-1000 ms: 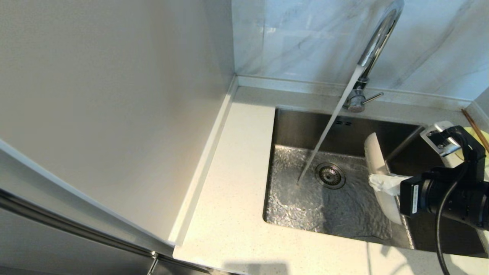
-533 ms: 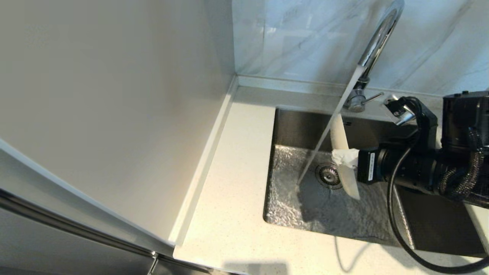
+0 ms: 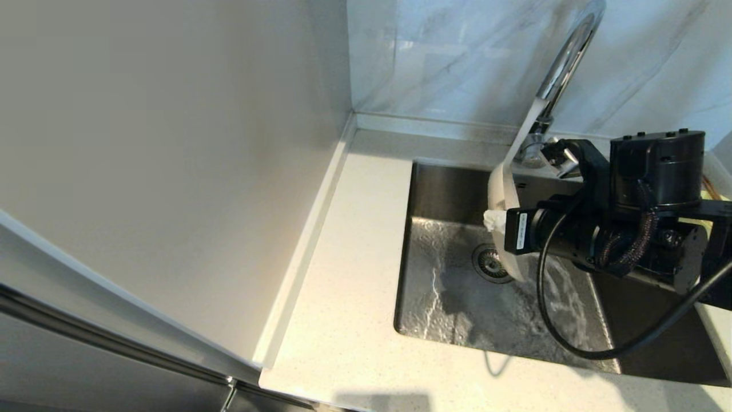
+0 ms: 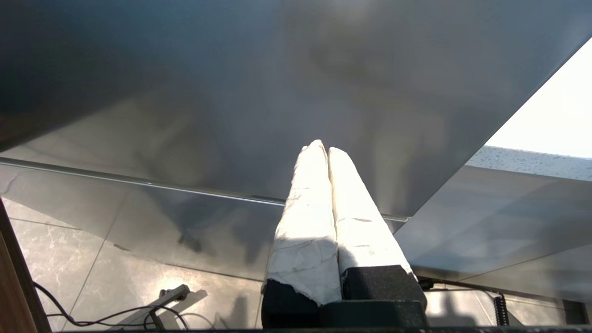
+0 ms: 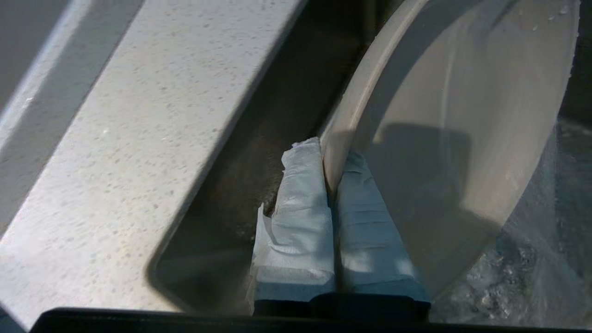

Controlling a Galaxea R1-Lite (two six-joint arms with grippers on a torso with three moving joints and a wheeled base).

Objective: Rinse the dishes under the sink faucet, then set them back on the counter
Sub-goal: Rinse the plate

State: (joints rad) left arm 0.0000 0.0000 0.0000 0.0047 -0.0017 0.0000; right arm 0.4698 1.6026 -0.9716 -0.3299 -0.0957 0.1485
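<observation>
My right gripper (image 3: pixel 495 221) is shut on the rim of the white plate (image 3: pixel 503 186), holding it on edge over the sink (image 3: pixel 446 315) near the drain strainer (image 3: pixel 487 264). Water from the chrome faucet (image 3: pixel 566 54) falls onto the plate's upper edge. In the right wrist view the taped fingers (image 5: pixel 303 185) pinch the plate (image 5: pixel 462 115) by its rim. Behind the right arm, only slivers of the pale-yellow bowl (image 3: pixel 716 196) and the chopsticks (image 3: pixel 709 184) show. My left gripper (image 4: pixel 323 152) is shut and empty, out of the head view.
The speckled counter (image 3: pixel 354 240) runs along the sink's left and front, with a raised rim against the left wall. The faucet lever is hidden behind my right arm. The left wrist view faces a steel cabinet front (image 4: pixel 231 92) above a tiled floor.
My right arm has carried the plate from the sink's right side leftward and toward the back. The stream that fell straight into the basin now strikes the plate.
</observation>
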